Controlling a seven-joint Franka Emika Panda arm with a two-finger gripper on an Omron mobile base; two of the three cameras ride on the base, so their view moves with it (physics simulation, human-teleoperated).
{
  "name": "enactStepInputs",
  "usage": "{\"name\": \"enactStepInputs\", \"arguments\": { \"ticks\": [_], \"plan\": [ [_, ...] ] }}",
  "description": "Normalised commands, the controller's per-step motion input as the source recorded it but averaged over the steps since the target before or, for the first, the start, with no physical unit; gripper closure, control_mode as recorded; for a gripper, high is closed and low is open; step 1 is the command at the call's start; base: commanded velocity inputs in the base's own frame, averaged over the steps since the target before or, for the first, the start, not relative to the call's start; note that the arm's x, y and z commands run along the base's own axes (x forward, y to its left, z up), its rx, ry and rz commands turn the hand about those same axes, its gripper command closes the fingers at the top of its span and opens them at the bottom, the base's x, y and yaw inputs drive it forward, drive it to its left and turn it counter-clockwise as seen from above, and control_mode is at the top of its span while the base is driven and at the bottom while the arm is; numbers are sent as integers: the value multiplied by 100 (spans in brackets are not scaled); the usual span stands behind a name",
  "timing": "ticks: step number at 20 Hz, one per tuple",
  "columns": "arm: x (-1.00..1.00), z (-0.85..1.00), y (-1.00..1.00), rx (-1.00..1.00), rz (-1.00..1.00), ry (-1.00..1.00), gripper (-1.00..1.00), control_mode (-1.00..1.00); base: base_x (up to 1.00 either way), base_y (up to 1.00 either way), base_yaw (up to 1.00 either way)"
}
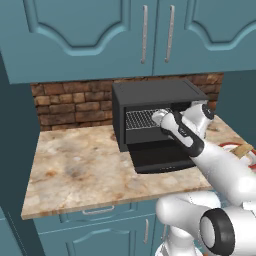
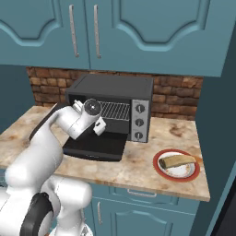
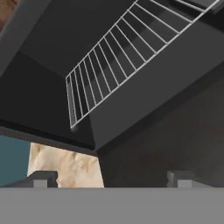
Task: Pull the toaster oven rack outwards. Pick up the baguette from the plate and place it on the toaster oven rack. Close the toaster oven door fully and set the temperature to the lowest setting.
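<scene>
The black toaster oven (image 1: 155,92) stands on the counter against the brick wall. Its door (image 2: 94,147) lies folded down flat in front of it. The wire rack (image 2: 115,110) sits inside the cavity and shows in the hand view as a tilted silver grid (image 3: 113,61). My gripper (image 2: 99,126) hovers just above the lowered door, in front of the opening and a little short of the rack. It is open, with nothing between its fingertips (image 3: 41,178). To the right of the oven, the baguette (image 2: 177,160) lies on the red-rimmed plate (image 2: 159,171).
Three knobs (image 2: 140,122) line the silver panel on the oven's right side. Teal wall cabinets (image 1: 100,30) hang low above the oven. Bare marble counter (image 1: 75,160) stretches to the oven's left. The plate sits close to the counter's front right edge.
</scene>
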Motion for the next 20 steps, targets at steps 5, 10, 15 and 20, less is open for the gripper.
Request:
{"name": "enactStepInputs", "arguments": {
  "ticks": [5, 10, 15, 20],
  "plan": [
    [16, -20, 0, 0, 0, 0, -100, -100, 0, 0, 0],
    [20, -41, 0, 0, 0, -1, -100, -100, 0, 0, 0],
    [21, -21, 0, 7, 0, -9, -100, -100, 0, 0, 0],
    [28, 0, 0, 10, 0, -7, -100, -100, 0, 0, 0]
  ]
}}
